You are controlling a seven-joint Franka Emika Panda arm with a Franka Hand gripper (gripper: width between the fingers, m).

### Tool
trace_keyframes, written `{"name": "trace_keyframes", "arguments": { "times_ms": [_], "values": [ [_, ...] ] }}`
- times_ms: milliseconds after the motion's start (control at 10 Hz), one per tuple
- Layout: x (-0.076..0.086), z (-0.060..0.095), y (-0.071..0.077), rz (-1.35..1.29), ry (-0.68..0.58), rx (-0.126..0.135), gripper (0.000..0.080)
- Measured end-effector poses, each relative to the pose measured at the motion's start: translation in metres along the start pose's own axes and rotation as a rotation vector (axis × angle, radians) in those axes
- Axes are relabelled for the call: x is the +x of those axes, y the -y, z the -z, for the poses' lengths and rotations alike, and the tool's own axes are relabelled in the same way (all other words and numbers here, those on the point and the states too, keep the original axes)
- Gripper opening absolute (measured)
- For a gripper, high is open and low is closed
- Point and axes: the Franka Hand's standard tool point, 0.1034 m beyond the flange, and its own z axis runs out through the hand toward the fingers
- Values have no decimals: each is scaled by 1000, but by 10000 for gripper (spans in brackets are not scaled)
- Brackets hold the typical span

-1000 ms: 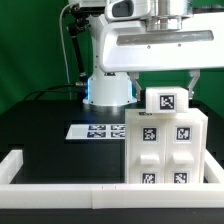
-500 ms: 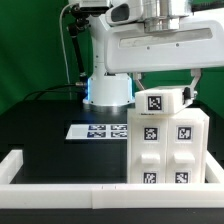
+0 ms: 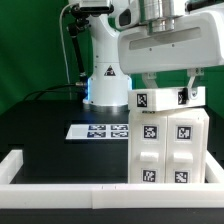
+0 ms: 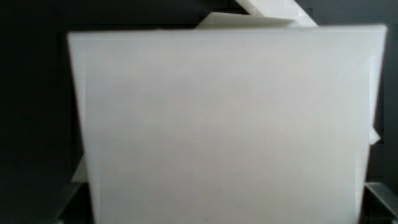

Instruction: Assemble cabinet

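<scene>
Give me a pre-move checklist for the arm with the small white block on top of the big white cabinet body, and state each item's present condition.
1. Grip: the hand has a finger on each long side of the small white tagged block: ok.
2. Level: the block's top edge runs level in the exterior view: ok.
3. Seating: the block meets the top of the large white boxy cabinet body; flush or not: cannot tell.
4. Overhang: the block's ends lie within the body's sides: ok.
5. Wrist view: a blurred white surface fills most of it, but its edges show, so it gives an alignment cue: ok.
6. The flat white marker board lies apart from the body: ok.
</scene>
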Motion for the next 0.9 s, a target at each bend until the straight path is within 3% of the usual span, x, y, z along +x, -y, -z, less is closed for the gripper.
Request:
{"name": "trace_keyframes", "arguments": {
  "times_ms": [500, 900],
  "values": [
    [-2, -1, 4, -402, 43, 51, 564],
    [-5, -1, 5, -656, 80, 58, 564]
  ]
}}
